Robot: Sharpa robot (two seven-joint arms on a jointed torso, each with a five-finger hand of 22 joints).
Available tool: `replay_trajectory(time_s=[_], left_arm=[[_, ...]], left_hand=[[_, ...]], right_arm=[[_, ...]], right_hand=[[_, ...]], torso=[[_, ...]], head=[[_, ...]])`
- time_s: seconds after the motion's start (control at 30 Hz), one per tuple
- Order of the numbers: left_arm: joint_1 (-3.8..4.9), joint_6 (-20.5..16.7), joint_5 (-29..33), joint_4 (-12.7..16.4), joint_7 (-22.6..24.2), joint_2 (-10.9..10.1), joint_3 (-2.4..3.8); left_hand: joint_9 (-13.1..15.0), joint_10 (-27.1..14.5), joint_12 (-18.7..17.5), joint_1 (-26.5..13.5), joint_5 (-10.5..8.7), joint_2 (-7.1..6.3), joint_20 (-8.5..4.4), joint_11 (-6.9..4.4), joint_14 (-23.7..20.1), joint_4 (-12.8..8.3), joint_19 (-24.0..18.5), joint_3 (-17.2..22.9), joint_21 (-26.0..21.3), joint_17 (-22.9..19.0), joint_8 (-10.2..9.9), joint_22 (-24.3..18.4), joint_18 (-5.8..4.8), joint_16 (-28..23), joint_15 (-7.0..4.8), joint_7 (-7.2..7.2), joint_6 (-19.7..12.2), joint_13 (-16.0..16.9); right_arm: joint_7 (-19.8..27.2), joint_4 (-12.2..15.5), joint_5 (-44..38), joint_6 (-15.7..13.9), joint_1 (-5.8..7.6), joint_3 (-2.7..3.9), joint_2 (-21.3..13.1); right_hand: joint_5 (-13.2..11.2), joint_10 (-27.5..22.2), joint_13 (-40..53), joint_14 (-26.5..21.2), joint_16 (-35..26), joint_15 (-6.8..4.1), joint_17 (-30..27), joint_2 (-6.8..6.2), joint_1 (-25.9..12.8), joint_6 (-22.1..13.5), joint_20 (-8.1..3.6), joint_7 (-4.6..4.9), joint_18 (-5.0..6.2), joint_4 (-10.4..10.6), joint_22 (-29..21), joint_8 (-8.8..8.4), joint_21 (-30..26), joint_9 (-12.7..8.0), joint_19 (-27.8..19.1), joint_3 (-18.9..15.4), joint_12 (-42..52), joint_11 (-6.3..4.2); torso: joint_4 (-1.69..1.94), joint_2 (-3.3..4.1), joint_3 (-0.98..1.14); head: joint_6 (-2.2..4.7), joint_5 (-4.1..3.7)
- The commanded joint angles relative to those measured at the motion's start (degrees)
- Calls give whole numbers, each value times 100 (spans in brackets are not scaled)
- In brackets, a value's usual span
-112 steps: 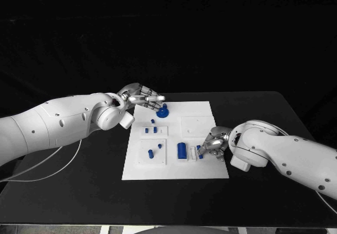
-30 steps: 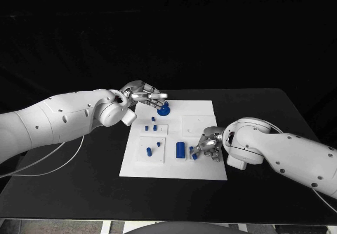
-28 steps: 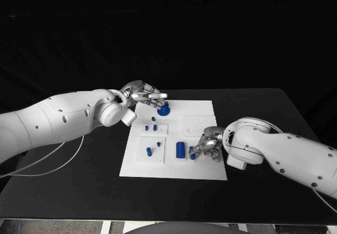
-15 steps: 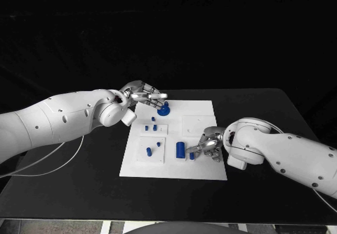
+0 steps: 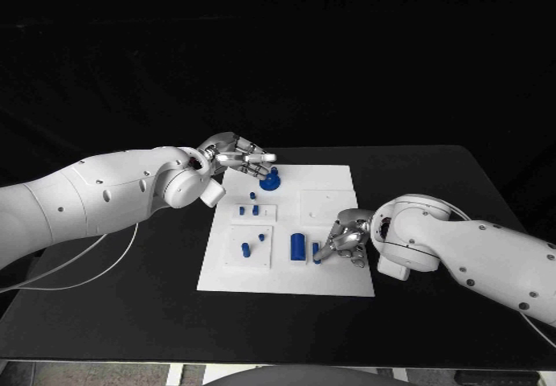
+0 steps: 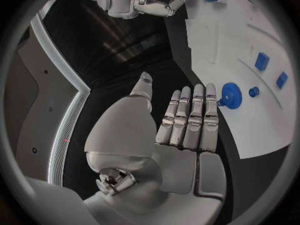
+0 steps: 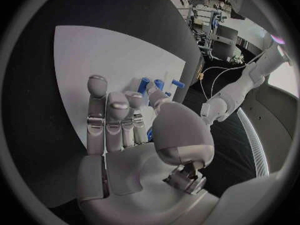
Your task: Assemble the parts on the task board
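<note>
- Your right hand (image 5: 348,238) sits low over the near right part of the flat white task board (image 5: 336,181), fingertips down at a small blue peg (image 5: 316,250) lying flat; you cannot tell whether it grips the peg.
- Just beside that peg lies a thicker blue cylinder (image 5: 298,246).
- Your left hand (image 5: 238,161) hangs at the board's far left corner, fingers straight and side by side, holding nothing, close to a round blue knob-shaped part (image 5: 269,182).
- More small blue parts (image 5: 249,211) sit between the two hands.
</note>
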Motion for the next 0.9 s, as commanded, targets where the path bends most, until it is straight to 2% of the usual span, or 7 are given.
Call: replay_trajectory(time_s=[0.03, 0.27, 0.43, 0.6, 0.7, 0.83, 0.9], left_arm=[[4, 68, -6, 5, 23, 8, 3], [3, 72, -9, 5, 13, 6, 1], [3, 71, -9, 5, 9, 3, 0], [3, 71, -9, 5, 6, 1, -2], [3, 69, -9, 4, 3, 1, -3], [3, 67, -9, 2, 0, 1, -3], [3, 65, -9, 1, -3, 0, -4]], left_hand=[[5, -28, 5, -11, -8, 37, 16, -5, -22, -22, -32, 2, -16, 8, 24, -1, -8, -14, 7, -15, -39, 8], [5, -28, 5, -11, -8, 37, 16, -5, -22, -22, -32, 2, -16, 8, 24, -1, -8, -14, 7, -15, -39, 8], [5, -28, 5, -11, -8, 37, 16, -5, -22, -22, -32, 2, -16, 8, 24, -1, -8, -14, 7, -15, -39, 8], [5, -30, 5, -27, -7, 67, 16, -5, -22, -50, -31, -15, -16, 7, 25, -1, -8, -15, 7, -15, -39, 8], [5, -30, 5, -27, -7, 67, 16, -5, -22, -50, -31, -15, -16, 7, 25, -1, -8, -15, 7, -15, -39, 8], [5, -27, 7, -36, -7, 82, 16, -7, -22, -54, -30, -22, -15, 7, 25, 0, -7, -15, 8, -16, -39, 9], [5, -27, 7, -36, -7, 82, 16, -7, -22, -54, -30, -22, -15, 7, 25, 0, -7, -15, 8, -16, -39, 9]], right_arm=[[138, 29, -67, 160, -20, -3, -15], [171, 53, -68, 153, -34, -3, -30], [182, 53, -68, 119, -37, -3, -32], [188, 40, -70, 39, -38, -3, -27], [197, 30, -72, -17, -38, -3, -26], [211, 15, -74, -84, -38, -3, -22], [230, 10, -74, -89, -38, -3, -22]], right_hand=[[6, -19, -12, 16, -9, -20, -9, 36, -17, 41, 27, 3, -28, -10, 321, 0, -23, -7, 5, -47, 32, 31], [-9, -15, -25, 17, -2, -19, -9, -11, -103, 34, 25, 5, -29, 155, 320, -1, -28, -3, 8, -170, 34, 34], [-11, -14, -33, 14, -1, -20, -11, 13, -137, 33, 23, 6, -32, 315, 322, 0, -20, 4, 13, -250, 37, 34], [-6, -5, -32, 17, 8, -23, -7, 131, -152, 64, 24, -11, -30, 418, 324, 3, -9, 17, 19, -245, 49, 23], [1, -6, -34, 18, 13, -25, -4, 130, -171, 66, 22, -9, -31, 430, 326, 1, 0, 21, 22, -262, 48, 23], [36, -4, -36, 18, 13, -25, -6, 227, -215, 78, 23, -20, -31, 492, 326, 1, 2, 28, 23, -236, 51, 18], [45, -4, -36, 17, 10, -26, -9, 212, -219, 77, 22, -20, -30, 488, 326, 1, 2, 31, 24, -238, 52, 17]], torso=[[-5, 1, 5], [1, -2, 1], [1, 1, 0], [2, -2, -2], [5, 0, -4], [8, 2, 0], [9, -1, -1]], head=[[-4, -4], [-5, -14], [-6, -19], [-3, -28], [-5, -28], [2, -29], [0, -31]])
